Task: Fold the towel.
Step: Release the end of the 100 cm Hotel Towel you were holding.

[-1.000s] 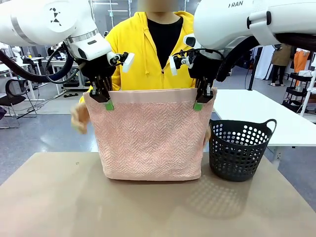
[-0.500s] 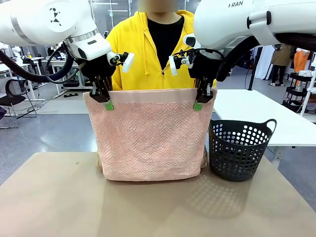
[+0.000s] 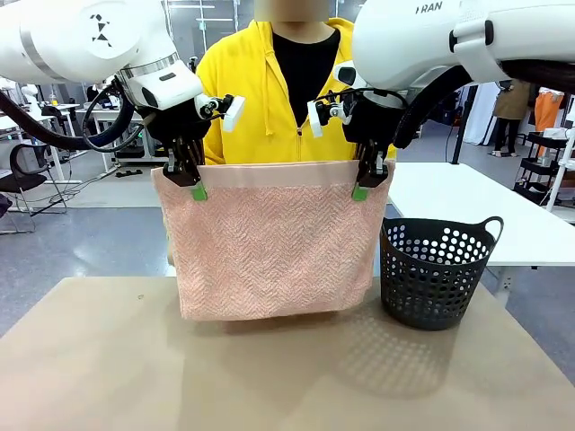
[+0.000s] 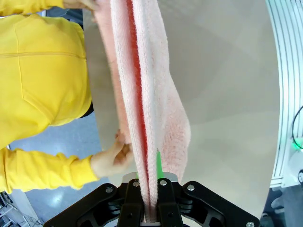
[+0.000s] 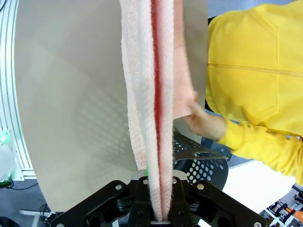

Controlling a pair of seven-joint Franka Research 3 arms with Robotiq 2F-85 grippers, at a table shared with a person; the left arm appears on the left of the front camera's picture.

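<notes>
The pale pink towel (image 3: 269,242) hangs doubled in front of the person, its smooth band along the top. My left gripper (image 3: 184,175) is shut on its top left corner and my right gripper (image 3: 368,175) is shut on its top right corner. The lower edge hangs just above the table (image 3: 287,386). In the left wrist view the towel (image 4: 147,94) drops away from the gripper (image 4: 150,208), and a person's hand (image 4: 112,158) touches its far layer. In the right wrist view the other hand (image 5: 204,120) holds the far side of the towel (image 5: 154,85) below the gripper (image 5: 158,213).
A black perforated basket (image 3: 436,274) stands on the table's far right, close to the towel's right edge. The person in a yellow hoodie (image 3: 269,99) stands right behind the towel. A white table (image 3: 467,211) lies beyond the basket.
The towel's lower edge has lifted slightly off the table and now slants. The person's hand seen at the towel's left side has gone behind it. Both grippers have stayed in place.
</notes>
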